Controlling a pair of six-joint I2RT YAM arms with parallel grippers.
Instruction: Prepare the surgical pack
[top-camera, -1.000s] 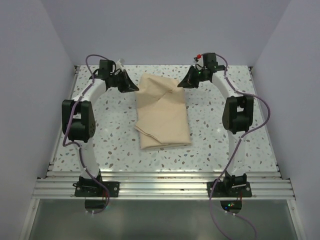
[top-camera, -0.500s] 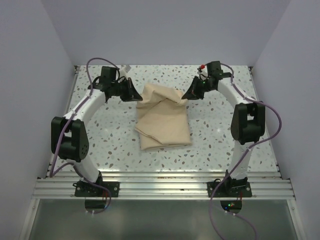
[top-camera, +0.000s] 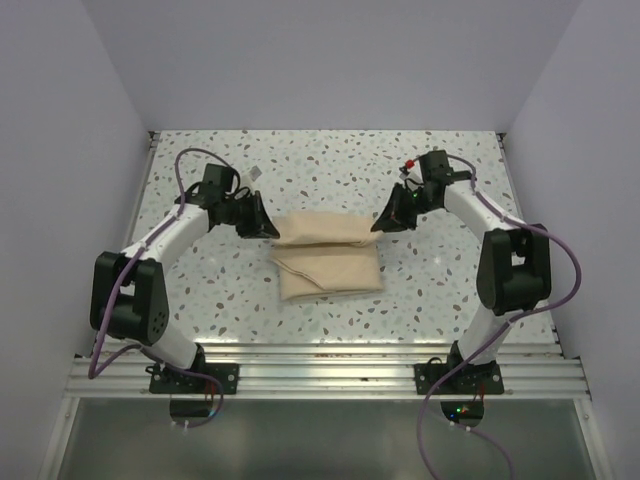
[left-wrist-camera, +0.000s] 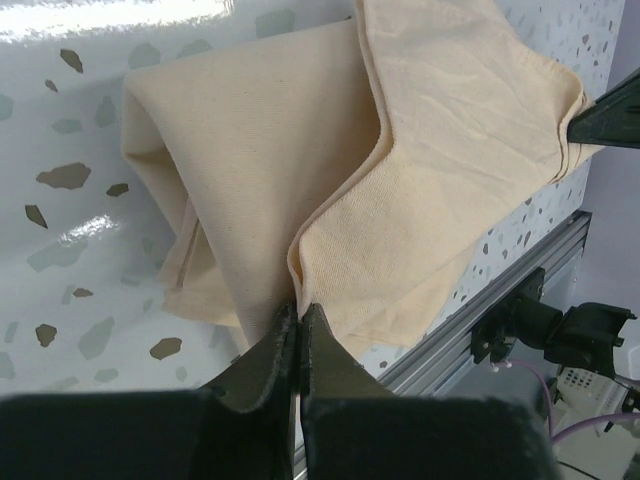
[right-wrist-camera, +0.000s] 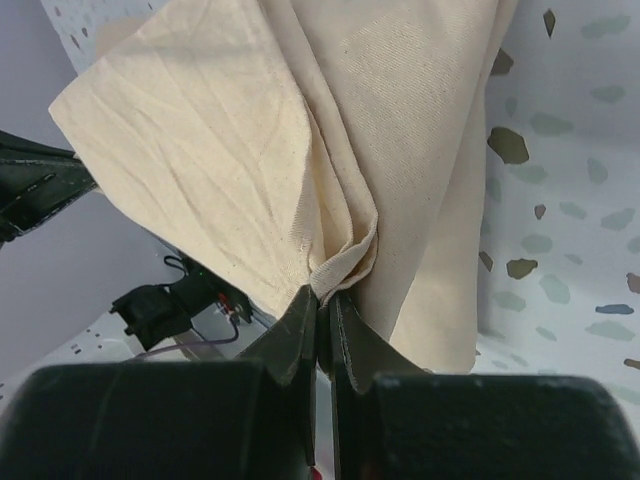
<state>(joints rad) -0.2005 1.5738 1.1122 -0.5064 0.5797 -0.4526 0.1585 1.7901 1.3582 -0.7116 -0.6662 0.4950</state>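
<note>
The tan cloth (top-camera: 328, 262) is lying folded on the speckled table (top-camera: 330, 165); the left gripper (top-camera: 270, 228) is pinching its ten o'clock corner; the right gripper (top-camera: 380, 224) is pinching its two o'clock corner.

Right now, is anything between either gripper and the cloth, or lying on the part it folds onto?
Nothing visible. The left gripper and the right gripper are each shut directly on an edge of the tan cloth, and the layer beneath the held fold shows only bare cloth.

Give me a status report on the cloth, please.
Left gripper shut on one corner of cloth. Right gripper shut on opposite corner. Cloth partly folded, top layer held up. Nothing in the way.
</note>
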